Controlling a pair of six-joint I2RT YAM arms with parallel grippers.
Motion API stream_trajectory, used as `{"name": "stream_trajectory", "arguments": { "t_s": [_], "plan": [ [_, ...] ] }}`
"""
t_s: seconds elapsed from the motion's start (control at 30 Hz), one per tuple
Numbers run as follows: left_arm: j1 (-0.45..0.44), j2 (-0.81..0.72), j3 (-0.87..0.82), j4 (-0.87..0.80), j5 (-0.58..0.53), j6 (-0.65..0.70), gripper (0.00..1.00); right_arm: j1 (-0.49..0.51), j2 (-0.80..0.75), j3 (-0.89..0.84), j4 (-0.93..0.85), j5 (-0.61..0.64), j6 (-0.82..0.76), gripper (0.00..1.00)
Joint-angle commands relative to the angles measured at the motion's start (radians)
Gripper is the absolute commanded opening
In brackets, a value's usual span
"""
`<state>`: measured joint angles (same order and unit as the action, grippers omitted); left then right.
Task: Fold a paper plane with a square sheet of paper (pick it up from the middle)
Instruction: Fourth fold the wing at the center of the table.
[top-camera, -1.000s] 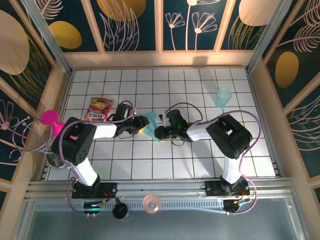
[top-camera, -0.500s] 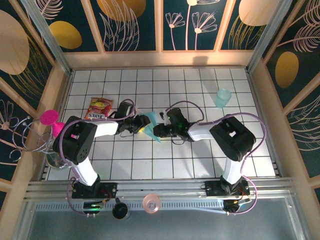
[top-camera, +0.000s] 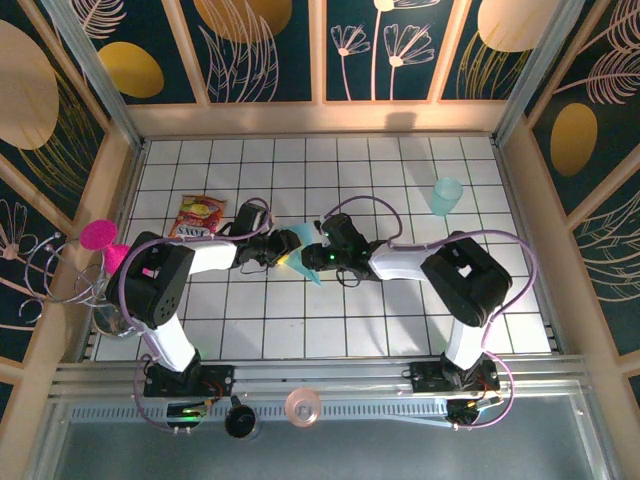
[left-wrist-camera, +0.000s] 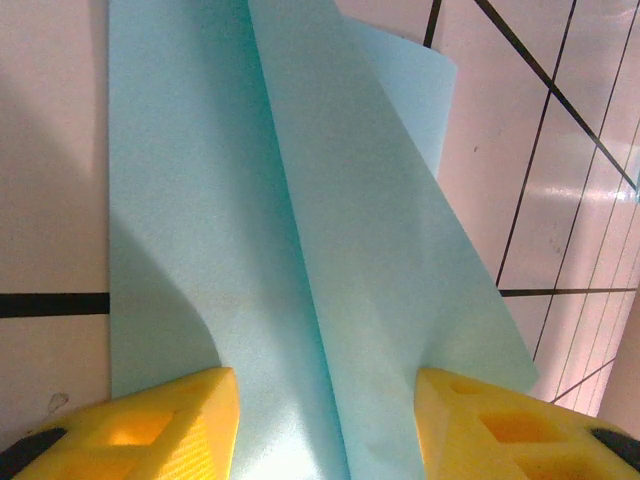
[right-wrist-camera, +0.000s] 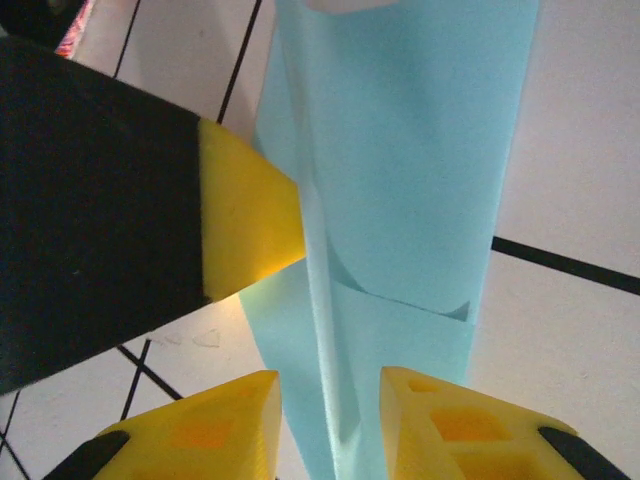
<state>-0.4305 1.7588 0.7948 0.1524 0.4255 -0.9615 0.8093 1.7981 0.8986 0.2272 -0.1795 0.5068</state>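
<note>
The light-blue sheet of paper (top-camera: 301, 250) lies partly folded on the white tiles between my two grippers. In the left wrist view the paper (left-wrist-camera: 300, 230) shows a long crease with one flap lying over the other. My left gripper (left-wrist-camera: 325, 430) stands open, its yellow fingertips (left-wrist-camera: 160, 420) resting on either side of the crease. In the right wrist view the paper (right-wrist-camera: 410, 170) rises in a narrow ridge. My right gripper (right-wrist-camera: 330, 430) is open and straddles that ridge with small gaps. A left fingertip (right-wrist-camera: 250, 220) touches the ridge's side. From above, the left gripper (top-camera: 280, 252) and right gripper (top-camera: 312, 258) nearly meet.
A translucent teal cup (top-camera: 446, 195) stands at the back right. A red snack packet (top-camera: 200, 218) lies behind the left arm. A pink object (top-camera: 98, 234) sits outside the left wall. The front rail carries a pink disc (top-camera: 303, 406) and a black cup (top-camera: 240, 420).
The right gripper's jaws have opened, letting go of the paper ridge, and the right arm has risen slightly. The left gripper stays in place.
</note>
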Motion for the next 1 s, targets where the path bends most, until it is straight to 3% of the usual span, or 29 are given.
{"name": "stream_trajectory", "arguments": {
  "t_s": [0.0, 0.33, 0.97],
  "plan": [
    [-0.002, 0.060, -0.016, -0.080, -0.068, 0.030, 0.50, 0.011, 0.029, 0.033, -0.032, 0.041, -0.007, 0.32],
    [-0.001, 0.061, -0.009, -0.082, -0.064, 0.027, 0.50, 0.017, 0.082, 0.069, -0.027, 0.008, -0.011, 0.27],
    [-0.002, 0.011, -0.008, -0.084, -0.073, 0.017, 0.50, 0.000, 0.079, 0.010, 0.055, -0.069, -0.002, 0.05]
  ]
}}
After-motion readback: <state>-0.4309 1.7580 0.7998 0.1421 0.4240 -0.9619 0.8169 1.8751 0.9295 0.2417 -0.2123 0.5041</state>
